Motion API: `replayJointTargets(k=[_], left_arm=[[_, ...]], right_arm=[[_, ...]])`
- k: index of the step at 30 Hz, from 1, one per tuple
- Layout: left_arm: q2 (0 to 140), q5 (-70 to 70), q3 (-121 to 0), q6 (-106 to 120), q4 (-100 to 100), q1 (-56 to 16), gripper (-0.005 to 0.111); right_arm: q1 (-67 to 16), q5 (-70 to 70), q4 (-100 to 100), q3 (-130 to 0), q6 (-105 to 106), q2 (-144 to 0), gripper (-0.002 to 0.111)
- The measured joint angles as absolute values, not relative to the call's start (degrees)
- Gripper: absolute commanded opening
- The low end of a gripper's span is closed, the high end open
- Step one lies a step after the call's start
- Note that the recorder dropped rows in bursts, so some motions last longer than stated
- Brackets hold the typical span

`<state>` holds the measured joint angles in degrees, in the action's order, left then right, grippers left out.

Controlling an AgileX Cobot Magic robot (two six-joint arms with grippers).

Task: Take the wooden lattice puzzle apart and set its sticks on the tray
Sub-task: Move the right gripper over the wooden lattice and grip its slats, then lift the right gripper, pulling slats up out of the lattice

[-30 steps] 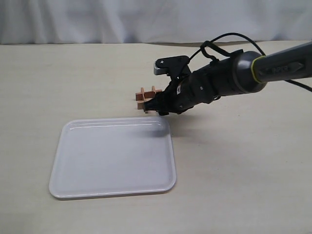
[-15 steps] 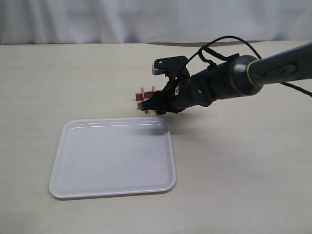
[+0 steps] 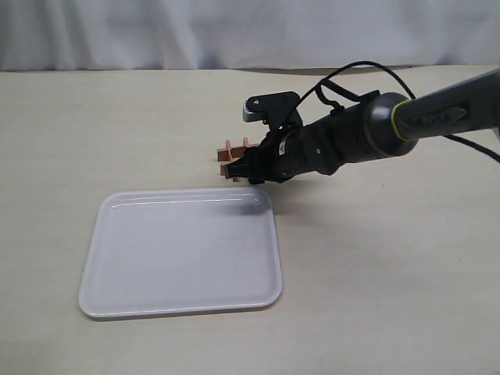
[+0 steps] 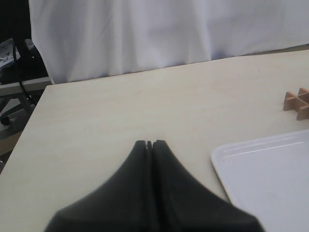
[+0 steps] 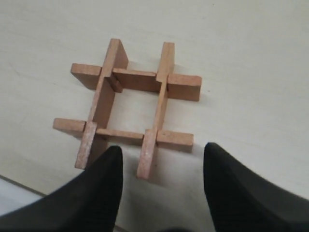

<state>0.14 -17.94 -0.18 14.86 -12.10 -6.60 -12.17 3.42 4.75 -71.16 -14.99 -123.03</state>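
- Only the left wrist view showed the left gripper [image 4: 149, 143]. Its two dark fingers were pressed flat together with nothing between them, above bare table [image 4: 106, 111].
- The tray [image 3: 180, 250] appeared whole only in the exterior view, a large white rectangle with rounded corners and a low rim, with nothing on it. The left wrist view cut it down to one corner [image 4: 270, 179].
- The wooden lattice puzzle [image 3: 229, 158] lay on the table just beyond the tray's far right corner, apart from the rim.
- In the exterior view the puzzle was small and partly covered by the black arm. In the left wrist view only its edge [image 4: 298, 102] showed, at the frame border.
- The right wrist view alone gave the puzzle [image 5: 129, 108] in full. It showed four reddish-brown sticks, two crossing two in a hash shape and locked at their notches, with paler cut ends.
- The right gripper [image 5: 163, 154] was about half open and held nothing. Its fingertips [image 5: 112, 159] sat low at the puzzle's near side, with one stick end between them.
- Whether either tip touched the wood could not be told — the nearer one looked just beside a stick end.
- The exterior view showed the lower finger at the puzzle's near side.
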Motion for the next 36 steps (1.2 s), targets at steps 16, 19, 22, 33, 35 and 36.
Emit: replayJointTargets(k=[16,19,22,33,35,36], left_arm=[[0.14,-17.94,-0.18,14.86,-12.10,-6.60,0.000],[0.14,-17.94,-0.18,14.86,-12.10,-6.60,0.000],[0.14,-17.94,-0.18,14.86,-12.10,-6.60,0.000],[0.14,-17.94,-0.18,14.86,-12.10,-6.60,0.000],[0.14,-17.94,-0.18,14.86,-12.10,-6.60,0.000],[0.14,-17.94,-0.18,14.86,-12.10,-6.60,0.000]], right_arm=[[-12.17,-0.69,4.95,-71.31,-14.99,-125.40,0.004],[-12.17,0.00,5.08,-71.31,-14.99,-124.83,0.004],[-12.17,0.97,5.08,-71.31,-14.99,-123.49,0.004],[-12.17,2.70,5.19,-71.31,-14.59,-118.36,0.004],[-12.17,2.83,5.87,-71.31,-14.59,-117.29,0.004],[-12.17,2.91,6.20,-71.31,-14.45,-116.58,0.004]])
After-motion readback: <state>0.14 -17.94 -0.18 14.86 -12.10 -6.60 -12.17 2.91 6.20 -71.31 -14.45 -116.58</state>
